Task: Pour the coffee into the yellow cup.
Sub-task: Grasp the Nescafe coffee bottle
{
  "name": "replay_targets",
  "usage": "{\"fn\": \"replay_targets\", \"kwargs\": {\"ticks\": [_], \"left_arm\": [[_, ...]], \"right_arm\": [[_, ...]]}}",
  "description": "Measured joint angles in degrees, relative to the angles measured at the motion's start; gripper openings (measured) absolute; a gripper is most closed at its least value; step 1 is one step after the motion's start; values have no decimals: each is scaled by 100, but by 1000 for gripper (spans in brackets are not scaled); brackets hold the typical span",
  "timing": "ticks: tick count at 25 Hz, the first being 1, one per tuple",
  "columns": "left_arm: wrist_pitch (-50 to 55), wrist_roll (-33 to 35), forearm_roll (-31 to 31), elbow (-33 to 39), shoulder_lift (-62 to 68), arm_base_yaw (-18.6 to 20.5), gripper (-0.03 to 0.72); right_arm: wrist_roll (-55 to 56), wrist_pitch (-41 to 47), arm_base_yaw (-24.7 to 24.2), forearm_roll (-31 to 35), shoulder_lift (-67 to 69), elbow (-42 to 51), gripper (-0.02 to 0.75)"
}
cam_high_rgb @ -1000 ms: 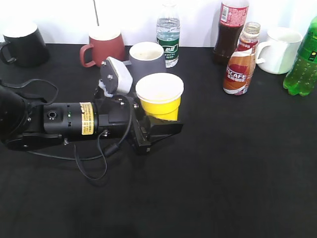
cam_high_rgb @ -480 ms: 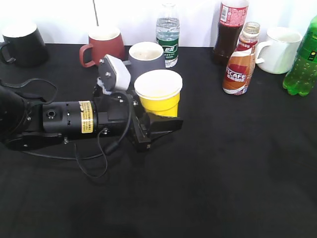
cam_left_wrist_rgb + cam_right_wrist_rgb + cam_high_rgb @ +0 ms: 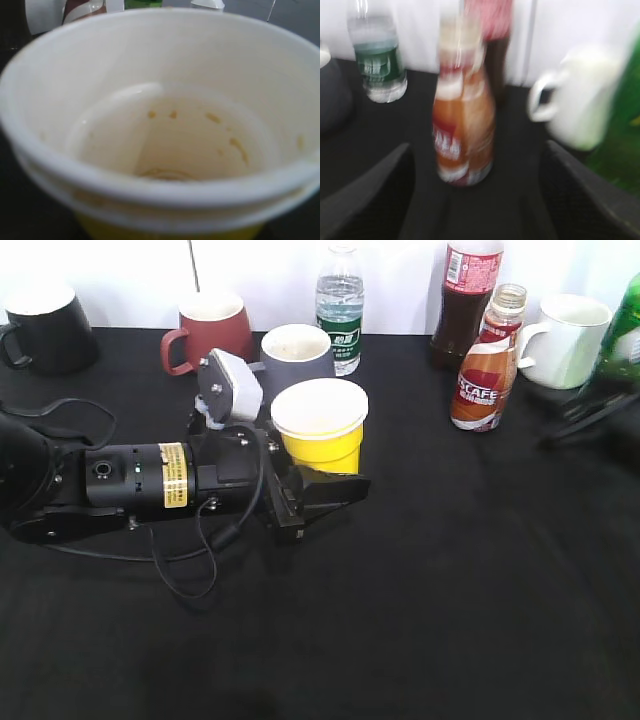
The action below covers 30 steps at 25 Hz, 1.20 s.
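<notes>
Exterior looks down slantwise; wrist cameras sit close, sharing bottles.

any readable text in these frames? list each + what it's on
"SCAFE" on the coffee bottle; the label's start wraps out of sight.
Water bottle, green label: white characters, too small to read.
Dark bottle, red label: print too small to read.
Yellow sticker on the left arm: too small to read.
Right wrist view: all labels motion-blurred.
Yellow cup: no text.

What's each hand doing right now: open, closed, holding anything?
Left hand: closed on the yellow cup, held upright.
Right hand: open, empty, fingers spread with the coffee bottle ahead between them; the view is blurred.
</notes>
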Motion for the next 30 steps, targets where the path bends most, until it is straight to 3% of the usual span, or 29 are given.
{"fn": "replay_targets", "kwargs": {"ticks": [4,8,17,21,30], "left_arm": [[0,0,0,0,0,0,448],[0,0,0,0,0,0,447],[0,0,0,-4,0,0,447],[0,0,0,-6,0,0,447],[174,0,232,-21,0,0,447]], "right_arm": [[49,-40,4,-555,958,-468,599],[64,-59,4,-578,1492,-1022,635],[388,-23,58,-864,2564,-2526,625],[405,137,69,-920,2564,-2622,533],[416,315,69,-1146,2336,-2499,533]]}}
